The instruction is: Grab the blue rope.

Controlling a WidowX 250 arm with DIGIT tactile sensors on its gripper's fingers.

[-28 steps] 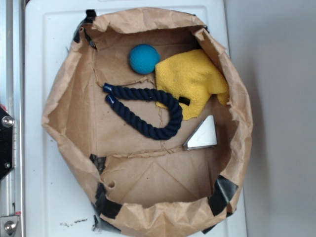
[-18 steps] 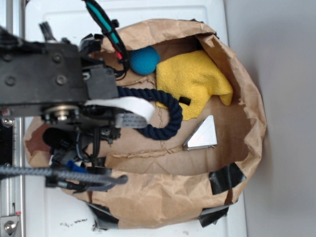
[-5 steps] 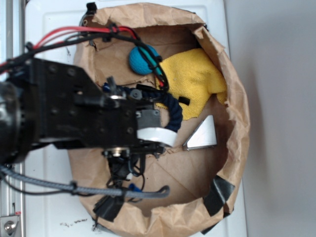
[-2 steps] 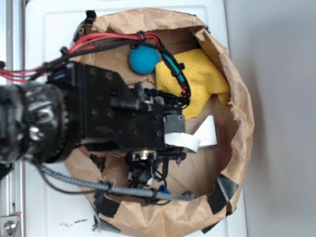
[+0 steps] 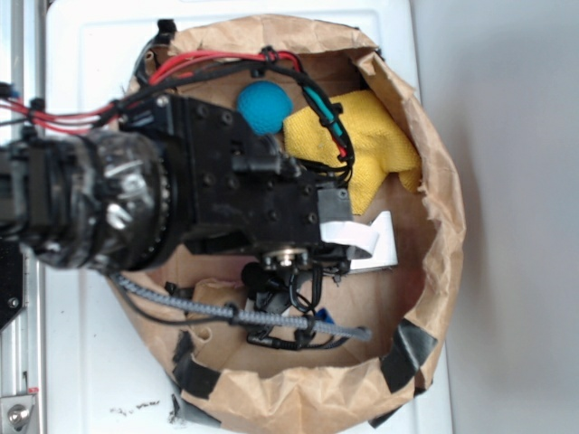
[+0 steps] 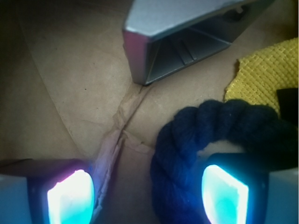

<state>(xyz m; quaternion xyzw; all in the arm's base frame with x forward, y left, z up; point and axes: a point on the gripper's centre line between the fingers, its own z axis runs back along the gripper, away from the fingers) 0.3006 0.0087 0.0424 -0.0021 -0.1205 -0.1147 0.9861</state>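
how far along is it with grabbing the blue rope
Done: the end effector is down inside the paper bag, open. In hand: lining up; the blue rope curves around one finger, not centred in the gap. Left: closing on it and lifting.

Navy twisted blue rope (image 6: 219, 140), teal ball (image 5: 263, 105), yellow waffle-textured cloth (image 5: 380, 145), brown paper bag (image 5: 439, 226)

Between your fingers (image 6: 70, 196) you have mostly bare paper floor (image 6: 70, 93), creased but flat. The rope (image 6: 205, 135) curves in from the right and lies against the right finger, partly filling the gap on that side. Ahead, the metal wedge (image 6: 187, 37) blocks the way just past the rope's bend, and the yellow cloth (image 6: 264, 70) closes the right. From above, the bag wall (image 5: 443, 208) rings everything, and the ball (image 5: 262, 104) sits at the far edge.
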